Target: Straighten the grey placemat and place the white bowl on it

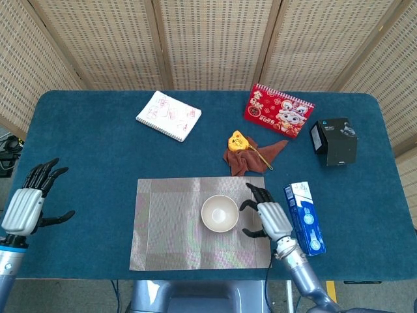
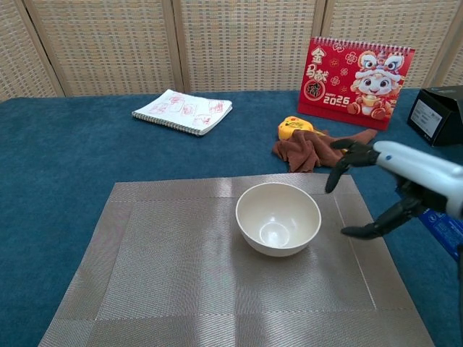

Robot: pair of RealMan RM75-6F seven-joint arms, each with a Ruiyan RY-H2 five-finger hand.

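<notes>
The white bowl (image 1: 219,213) (image 2: 278,218) stands upright on the grey placemat (image 1: 169,225) (image 2: 166,275), right of the mat's middle. The mat lies square to the table's front edge. My right hand (image 1: 268,218) (image 2: 394,184) hovers just right of the bowl, over the mat's right edge, with fingers apart and nothing in it; a small gap separates it from the bowl. My left hand (image 1: 27,202) is open at the table's far left edge, seen only in the head view.
A blue box (image 1: 304,218) lies right of my right hand. Behind the mat are a brown cloth (image 1: 246,156) with a yellow object (image 1: 238,140), a red calendar (image 1: 278,109), a black box (image 1: 333,141) and a notebook (image 1: 169,115).
</notes>
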